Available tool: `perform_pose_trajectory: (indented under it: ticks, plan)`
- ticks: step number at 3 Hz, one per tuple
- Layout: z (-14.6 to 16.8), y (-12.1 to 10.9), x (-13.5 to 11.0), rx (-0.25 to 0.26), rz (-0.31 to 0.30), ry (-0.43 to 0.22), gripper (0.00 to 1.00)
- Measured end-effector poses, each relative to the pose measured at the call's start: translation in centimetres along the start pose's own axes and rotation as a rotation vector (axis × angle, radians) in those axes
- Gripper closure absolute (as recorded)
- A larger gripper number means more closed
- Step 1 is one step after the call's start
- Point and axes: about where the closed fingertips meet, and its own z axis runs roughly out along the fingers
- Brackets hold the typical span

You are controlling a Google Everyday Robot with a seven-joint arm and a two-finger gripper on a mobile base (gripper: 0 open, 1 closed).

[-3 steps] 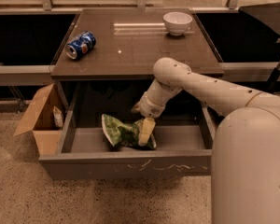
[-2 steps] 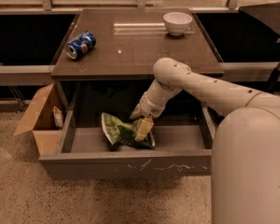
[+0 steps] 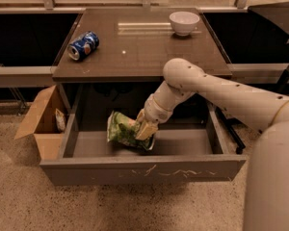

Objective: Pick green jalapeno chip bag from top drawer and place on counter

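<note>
The green jalapeno chip bag [image 3: 121, 129] is inside the open top drawer [image 3: 144, 171], left of the middle, crumpled and tilted. My gripper [image 3: 145, 130] reaches down into the drawer from the right and is shut on the bag's right end; the fingertips are partly buried in the foil. The bag looks raised a little off the drawer floor. The counter [image 3: 139, 57] is the dark tabletop directly above the drawer, and my arm passes in front of its front edge.
A blue soda can [image 3: 83, 45] lies on the counter's left side and a white bowl [image 3: 184, 22] stands at its back right. An open brown cardboard box [image 3: 38, 124] sits on the floor left of the drawer. My robot body fills the right foreground.
My gripper has closed in on the bag's right end, and the bag has shifted slightly up and to the left within the drawer.
</note>
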Motion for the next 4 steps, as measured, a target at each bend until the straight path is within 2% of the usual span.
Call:
perform_pose_trajectory:
  ticks: [1, 2, 3, 4]
  plan:
    - [-5.3, 2.5, -3.2, 0.074, -0.1, -0.087, 1.0]
    - [-11.3, 5.2, -6.4, 0.154, -0.221, -0.162, 1.0]
    - [-16.4, 7.4, -8.5, 0.224, -0.301, -0.202, 1.0]
    - [-16.4, 7.3, -8.5, 0.223, -0.301, -0.201, 1.0]
